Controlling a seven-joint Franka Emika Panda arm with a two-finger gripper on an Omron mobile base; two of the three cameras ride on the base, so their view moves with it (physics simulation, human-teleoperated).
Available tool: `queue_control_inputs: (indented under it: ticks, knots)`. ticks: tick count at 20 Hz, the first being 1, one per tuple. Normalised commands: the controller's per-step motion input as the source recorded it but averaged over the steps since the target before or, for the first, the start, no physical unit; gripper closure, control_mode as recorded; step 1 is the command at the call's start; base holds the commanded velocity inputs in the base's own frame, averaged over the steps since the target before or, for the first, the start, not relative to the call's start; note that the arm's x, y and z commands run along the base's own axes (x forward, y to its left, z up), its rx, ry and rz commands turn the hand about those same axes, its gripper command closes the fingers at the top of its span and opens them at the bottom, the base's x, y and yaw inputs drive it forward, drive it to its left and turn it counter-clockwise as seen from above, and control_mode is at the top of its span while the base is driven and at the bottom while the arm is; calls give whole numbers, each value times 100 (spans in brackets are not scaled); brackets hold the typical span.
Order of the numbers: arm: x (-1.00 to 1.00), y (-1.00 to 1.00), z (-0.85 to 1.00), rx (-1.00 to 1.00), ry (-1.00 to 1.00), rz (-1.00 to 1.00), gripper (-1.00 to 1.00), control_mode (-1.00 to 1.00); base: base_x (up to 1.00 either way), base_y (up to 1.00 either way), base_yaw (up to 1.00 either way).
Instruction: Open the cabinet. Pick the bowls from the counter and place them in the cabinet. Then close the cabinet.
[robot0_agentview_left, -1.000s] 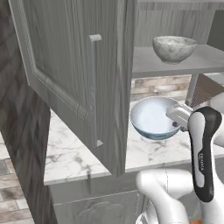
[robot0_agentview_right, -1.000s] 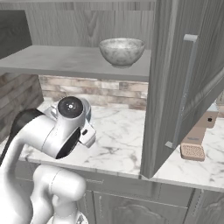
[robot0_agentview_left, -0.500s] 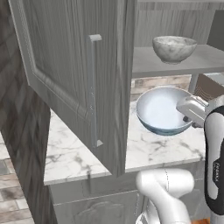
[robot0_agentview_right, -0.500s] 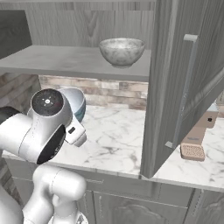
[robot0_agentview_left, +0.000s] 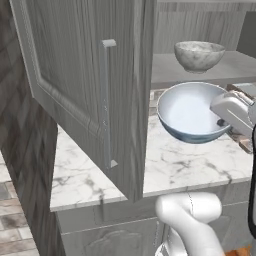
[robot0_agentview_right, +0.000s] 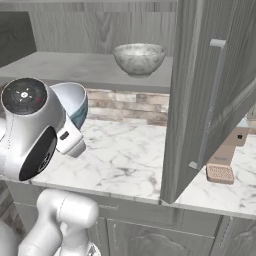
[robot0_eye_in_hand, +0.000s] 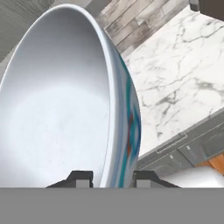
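My gripper (robot0_eye_in_hand: 113, 177) is shut on the rim of the light blue bowl (robot0_eye_in_hand: 65, 105), one finger inside and one outside. The bowl (robot0_agentview_left: 192, 112) hangs tilted above the marble counter (robot0_agentview_left: 190, 165), just below the cabinet's grey shelf (robot0_agentview_left: 235, 65), with the hand at its right side. From the right, the blue bowl (robot0_agentview_right: 75, 102) peeks out behind my arm. The speckled stone bowl (robot0_agentview_left: 199, 55) stands upright on the shelf (robot0_agentview_right: 65, 67). Both cabinet doors stand open: the left door (robot0_agentview_left: 90, 90) and the right door (robot0_agentview_right: 210, 90).
The open doors jut out over the counter (robot0_agentview_right: 130, 155) on both sides of the bowl. A brown block-like object (robot0_agentview_right: 222, 167) lies on the counter at the right. A brick backsplash (robot0_agentview_right: 125, 105) runs behind, and base cabinets (robot0_agentview_right: 150, 230) sit below.
The arm has risen, carrying the blue bowl up from low over the counter to just under the shelf. The stone bowl and the doors have stayed put.
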Motion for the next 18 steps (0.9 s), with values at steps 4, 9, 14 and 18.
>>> queue_control_inputs:
  ticks: [4,9,14,18]
  knots:
    - [-39,11,53,12,-1,0,100,-100,0,0,0]
    - [-26,11,42,14,-1,-2,100,-100,0,0,0]
    - [-6,21,31,14,-6,-6,100,-100,0,0,0]
    - [0,34,15,9,-10,-13,100,-100,0,0,0]
